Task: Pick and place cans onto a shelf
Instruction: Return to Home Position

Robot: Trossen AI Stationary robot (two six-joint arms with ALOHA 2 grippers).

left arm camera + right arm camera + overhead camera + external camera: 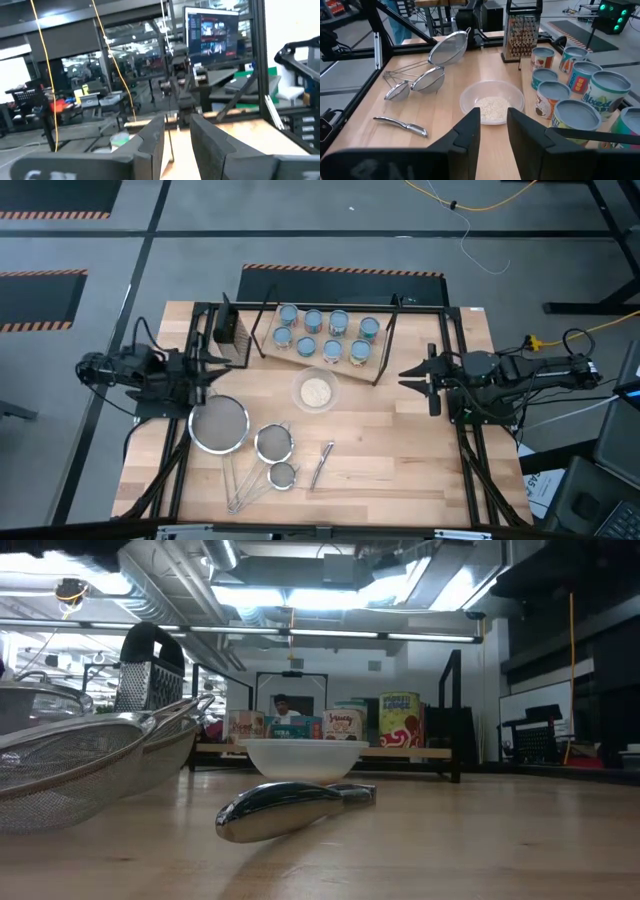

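Note:
Several cans [325, 335] with pale blue tops stand upright in two rows on the shelf [263, 346], a light-wood board on black rod legs at the table's far middle. The right wrist view shows the cans [570, 95] close by, and in the low view the cans [330, 725] stand behind the bowl. My left gripper [212, 366] hangs over the table's left side, raised and open, with nothing between its fingers [176, 125]. My right gripper [403, 373] hangs over the right side, just right of the shelf, and is open [493, 117] with nothing in it.
A clear bowl of grains [316, 391] sits just in front of the shelf. Three steel strainers [219, 425] [273, 442] [284, 473] and a metal peeler [322, 464] lie toward the near edge. A box grater [232, 330] stands left of the shelf. Black frame rails [462, 450] run along both sides.

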